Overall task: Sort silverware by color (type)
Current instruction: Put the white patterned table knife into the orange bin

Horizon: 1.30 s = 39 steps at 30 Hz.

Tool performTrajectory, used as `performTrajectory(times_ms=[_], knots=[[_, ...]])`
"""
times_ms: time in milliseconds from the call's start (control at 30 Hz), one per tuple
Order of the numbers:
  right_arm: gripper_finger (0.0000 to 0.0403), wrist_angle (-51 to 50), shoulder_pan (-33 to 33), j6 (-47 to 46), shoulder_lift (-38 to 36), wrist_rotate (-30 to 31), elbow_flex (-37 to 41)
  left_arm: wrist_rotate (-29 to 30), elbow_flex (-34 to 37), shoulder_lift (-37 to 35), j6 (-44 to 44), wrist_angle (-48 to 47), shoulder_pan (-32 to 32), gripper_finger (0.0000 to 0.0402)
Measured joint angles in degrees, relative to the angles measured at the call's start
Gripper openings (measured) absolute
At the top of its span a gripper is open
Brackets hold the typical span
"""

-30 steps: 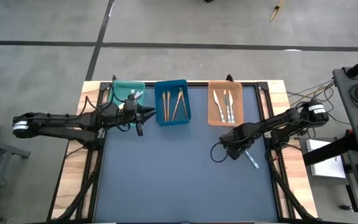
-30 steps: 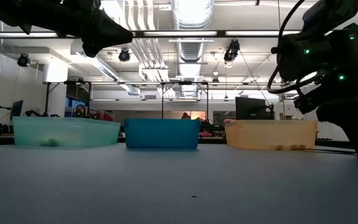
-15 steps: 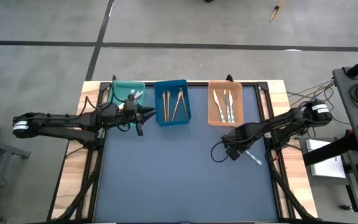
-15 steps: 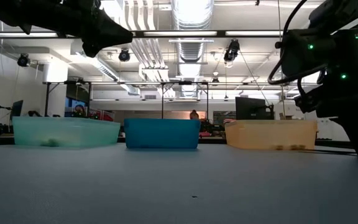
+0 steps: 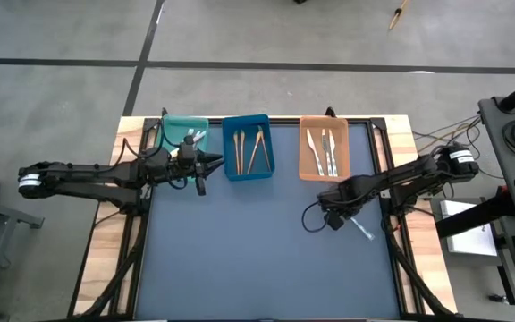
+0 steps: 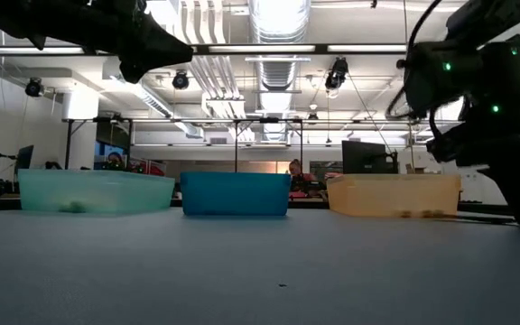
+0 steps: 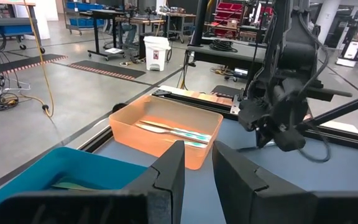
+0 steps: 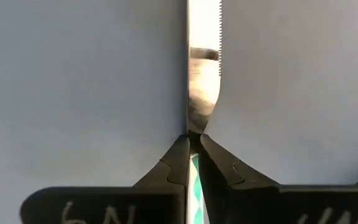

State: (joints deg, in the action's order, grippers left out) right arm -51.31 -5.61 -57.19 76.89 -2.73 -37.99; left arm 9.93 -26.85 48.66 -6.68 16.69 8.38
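The right gripper [image 5: 350, 217] is down near the right edge of the table [image 5: 257, 259], a flat sheet of matte slate-blue with pale wood showing along both sides. Its two dark, wedge-shaped fingers [image 8: 178, 163] are pinched together on a knife [image 8: 202, 68] that lies flat on the surface: a slim piece with a bright, mirror-smooth blade, fine saw teeth down one edge and a rounded shoulder where it narrows into a pale blue-green handle, which runs between the fingertips. In the high view the handle end of the knife sticks out of the gripper toward the table's right front.

Along the far edge stand three rectangular plastic trays with thin, slightly translucent walls. The teal tray [image 5: 184, 136] is at the left, the blue tray [image 5: 248, 148] next to it, and the orange tray [image 5: 325, 149] well apart toward the right. The blue tray holds slim copper-gold cutlery lying lengthwise. The orange tray holds silver pieces with pale blue handles [image 7: 173, 130], side by side on its floor. What lies in the teal tray looks like a few pale pieces, though the left arm covers most of it.

The left gripper [image 5: 202, 166] hangs above the table at the near rim of the teal tray, by the far left corner. Its blunt black fingers [image 7: 169, 177] stand a little apart with a narrow gap between them and nothing in it.
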Motion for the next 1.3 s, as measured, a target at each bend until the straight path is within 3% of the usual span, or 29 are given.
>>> performTrajectory(times_ms=[333,600,767,1100,1300], knots=[[0.0006,3.1,0.0,0.1,-3.6,-0.3,-4.6,0.0,0.0,0.0,0.2,0.0,0.0,0.0064],[0.0008,15.7,0.0,1.3,-2.4,0.6,-4.9,0.0,0.0,0.0,0.2,0.0,0.0,0.0064],[0.0008,14.6,0.0,0.3,-1.6,-0.1,-4.9,0.0,0.0,0.0,0.2,0.0,0.0,0.0064],[0.0011,1.8,-0.1,-5.1,-2.0,-3.7,-4.9,0.0,0.0,0.0,0.3,0.0,0.0,0.0064],[0.0056,2.8,-0.2,-6.3,-0.8,-7.9,-4.9,0.0,0.0,0.0,1.2,0.0,0.0,0.0064]])
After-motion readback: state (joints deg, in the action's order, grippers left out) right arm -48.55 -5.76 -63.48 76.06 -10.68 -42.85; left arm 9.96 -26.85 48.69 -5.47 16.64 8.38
